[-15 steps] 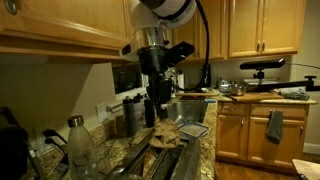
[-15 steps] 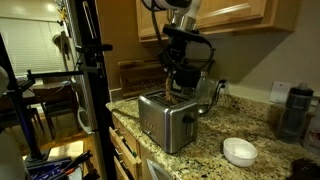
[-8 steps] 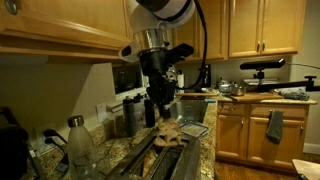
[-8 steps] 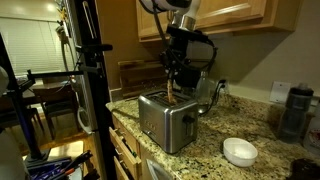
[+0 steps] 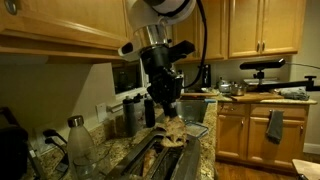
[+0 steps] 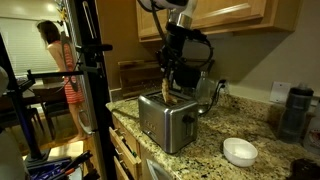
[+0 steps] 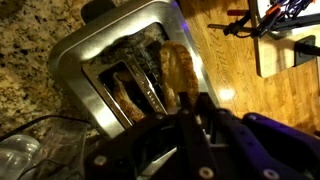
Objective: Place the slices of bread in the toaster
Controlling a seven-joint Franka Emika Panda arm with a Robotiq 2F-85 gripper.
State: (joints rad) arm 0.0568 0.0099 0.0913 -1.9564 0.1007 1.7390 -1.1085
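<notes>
Holding the claw [image 6: 166, 87] directly above the toaster [image 6: 163, 125] right now, guys. It's squeezing down hard on one slice of bread [image 7: 180, 70], with the jaws nearly together and only the thin slice sitting between them. The slice is hanging upright from the claw, and its bottom edge is pointing down into one of the toaster's two long slots. In the wrist view it's turned at a slight angle to the length of that slot. The lighting is pretty dim though, so I can't really tell how far in it's reaching; I think the lower end is just getting past the rim.

The second slice [image 7: 125, 95] is already sitting down inside the neighbouring slot, with its browned top edge showing a little below the metal.

The toaster itself is standing on the granite counter [image 6: 205, 150], close to the front corner. A white bowl [image 6: 239, 151] is resting on the same counter, off to one side of the toaster and clearly apart from it. Someone in a red top [image 6: 66, 70] is standing in the room well behind the toaster, past the dark camera stand [image 6: 90, 80].
</notes>
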